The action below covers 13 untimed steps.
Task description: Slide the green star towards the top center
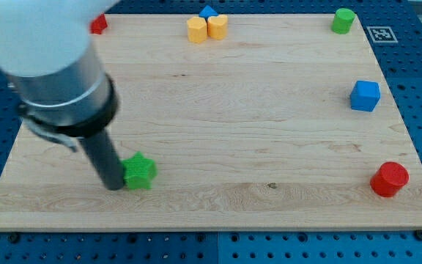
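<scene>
The green star lies on the wooden board at the view's lower left. My tip is at the end of the dark rod, right against the star's left side, touching or nearly touching it. The arm's grey body fills the view's upper left and hides that part of the board.
Two yellow blocks and a small blue block sit together at the top centre. A red block is at top left, a green cylinder at top right, a blue cube at right, a red cylinder at lower right.
</scene>
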Each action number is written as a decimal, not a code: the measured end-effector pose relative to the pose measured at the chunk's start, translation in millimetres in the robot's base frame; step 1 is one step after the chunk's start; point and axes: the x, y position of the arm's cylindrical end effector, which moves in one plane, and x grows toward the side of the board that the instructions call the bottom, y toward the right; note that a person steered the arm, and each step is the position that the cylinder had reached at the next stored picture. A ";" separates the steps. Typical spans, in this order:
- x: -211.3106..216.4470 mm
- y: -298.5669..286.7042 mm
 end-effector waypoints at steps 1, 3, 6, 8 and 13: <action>0.4 54.3; -8.2 135.0; -47.6 96.8; -67.9 79.5; -126.9 33.4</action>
